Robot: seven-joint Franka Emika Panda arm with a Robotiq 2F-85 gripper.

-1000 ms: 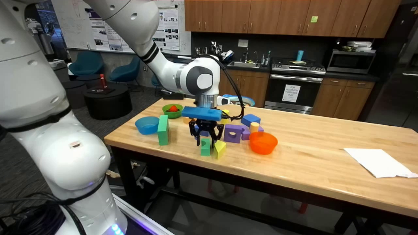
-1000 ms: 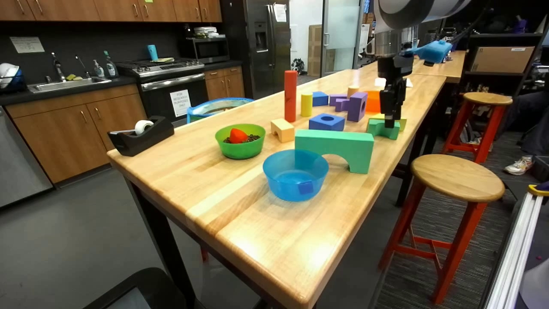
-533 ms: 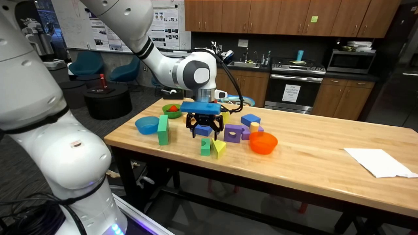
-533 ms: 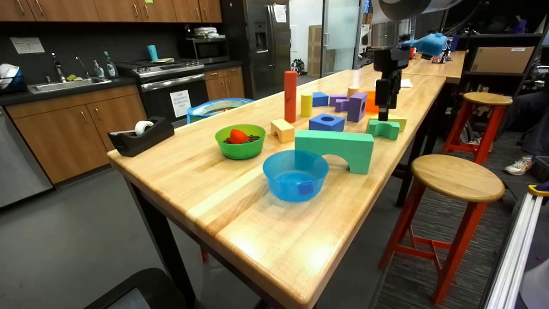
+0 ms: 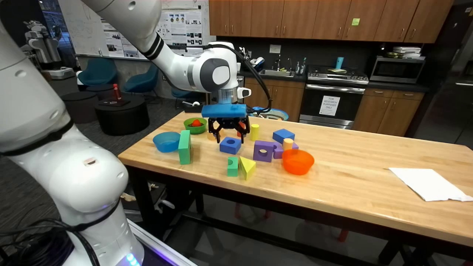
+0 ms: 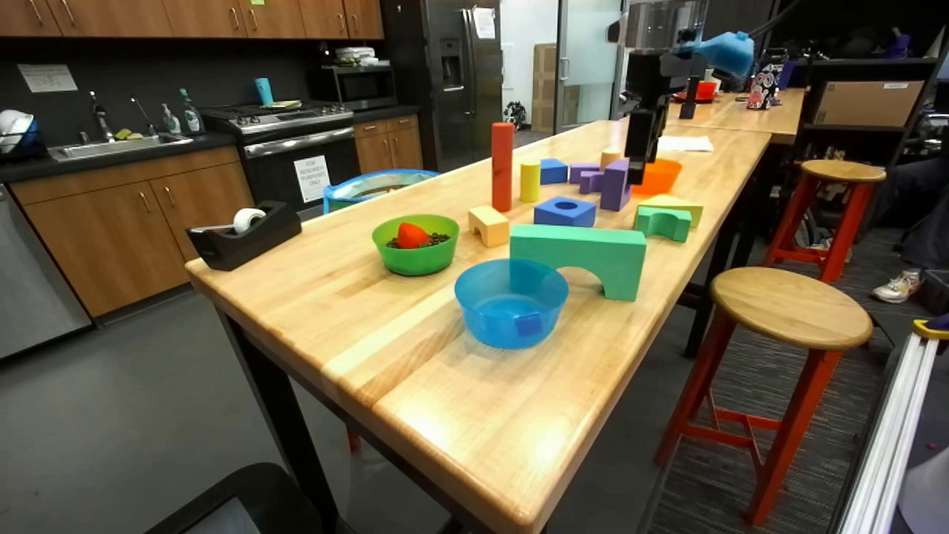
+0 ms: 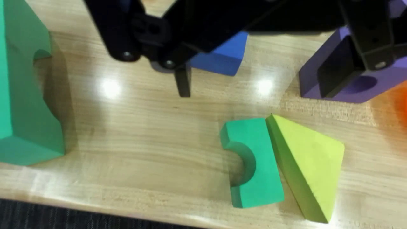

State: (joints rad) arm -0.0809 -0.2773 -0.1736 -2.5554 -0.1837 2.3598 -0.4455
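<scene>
fingers (image 7: 340, 68) higher, blocks (image 5: 229, 148) and bowls (image 5: 298, 162) around

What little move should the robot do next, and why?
I'd probably lift the gripper a bit higher before it goes sideways. Its jaws look open and hold nothing, so nothing should drop. Blocks stand close around on the table, like the tall red cylinder and the purple block with a hole, so bumps seem possible.

In an exterior view, a white sheet (image 5: 428, 183) lies well right of the fingers (image 5: 242, 138); a stove (image 5: 348, 103) and microwave (image 5: 397, 70) stand far behind them to the right, teal chairs (image 5: 99, 72) behind to the left.
</scene>
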